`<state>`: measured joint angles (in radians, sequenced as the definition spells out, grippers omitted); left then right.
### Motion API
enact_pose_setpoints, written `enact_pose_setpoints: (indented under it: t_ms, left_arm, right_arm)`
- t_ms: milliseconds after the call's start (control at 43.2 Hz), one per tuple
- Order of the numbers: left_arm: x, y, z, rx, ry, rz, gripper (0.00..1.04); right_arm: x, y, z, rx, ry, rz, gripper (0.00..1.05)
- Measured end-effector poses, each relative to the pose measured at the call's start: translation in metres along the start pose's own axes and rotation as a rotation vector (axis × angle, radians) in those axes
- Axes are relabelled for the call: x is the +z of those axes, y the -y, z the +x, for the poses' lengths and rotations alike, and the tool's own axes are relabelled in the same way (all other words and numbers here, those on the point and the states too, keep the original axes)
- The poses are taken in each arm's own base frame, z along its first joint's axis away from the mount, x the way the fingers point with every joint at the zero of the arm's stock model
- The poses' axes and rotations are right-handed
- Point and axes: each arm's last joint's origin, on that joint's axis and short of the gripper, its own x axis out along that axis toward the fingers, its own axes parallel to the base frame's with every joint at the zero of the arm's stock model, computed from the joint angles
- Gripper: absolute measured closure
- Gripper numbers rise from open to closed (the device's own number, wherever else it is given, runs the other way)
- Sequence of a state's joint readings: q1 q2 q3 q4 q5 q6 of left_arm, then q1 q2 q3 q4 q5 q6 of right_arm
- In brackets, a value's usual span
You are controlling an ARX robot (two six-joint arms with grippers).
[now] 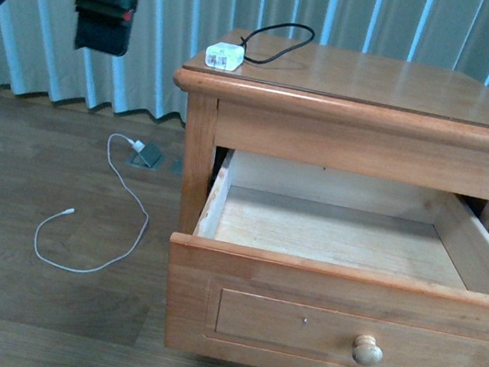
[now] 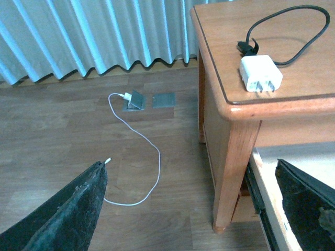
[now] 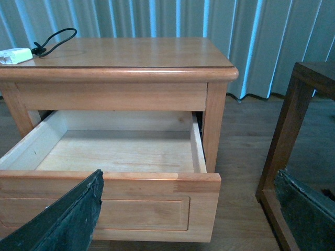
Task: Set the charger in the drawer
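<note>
At upper centre-left, on the tabletop [image 1: 382,80] corner: charger [image 1: 225,56], not yet grasped. Below, drawer [image 1: 329,234] already pulled open. Left gripper [image 2: 189,166] and right gripper [image 3: 188,175] spread wide, empty. Leaves pickup and drop-in.

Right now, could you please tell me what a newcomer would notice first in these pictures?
The drawer stands pulled wide open mid-frame in the front view, nothing visible on its pale bottom. The small white charger lies at the front left corner of the nightstand top. A long white cable snakes across the floor to the left.
</note>
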<state>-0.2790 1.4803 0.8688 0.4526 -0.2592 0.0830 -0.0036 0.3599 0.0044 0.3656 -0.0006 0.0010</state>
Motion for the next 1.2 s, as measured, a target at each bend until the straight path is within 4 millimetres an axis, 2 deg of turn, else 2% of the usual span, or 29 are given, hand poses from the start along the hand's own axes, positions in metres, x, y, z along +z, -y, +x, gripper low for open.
enact_pose_setpoints:
  t_ms: [347,579,718,949,1204]
  left_arm:
    - [0.021,0.039,0.068,-0.053,0.051,-0.005,0.06]
    - [0.022,0.063,0.122,-0.05,0.044,-0.003,0.06]
    - [0.018,0.072,0.148,-0.042,0.036,-0.017,0.06]
    - [0.008,0.083,0.175,-0.051,0.015,-0.019,0.06]
    - [0.005,0.092,0.19,-0.062,0.001,-0.018,0.06]
  right_arm:
    - [0.0,0.0,0.0,0.0,0.0,0.0,0.08]
    - [0.0,0.0,0.0,0.0,0.0,0.0,0.08]
    - [0.0,0.0,0.0,0.0,0.0,0.0,0.08]
    - [0.0,0.0,0.0,0.0,0.0,0.0,0.08]
    - [0.0,0.0,0.0,0.0,0.0,0.0,0.08]
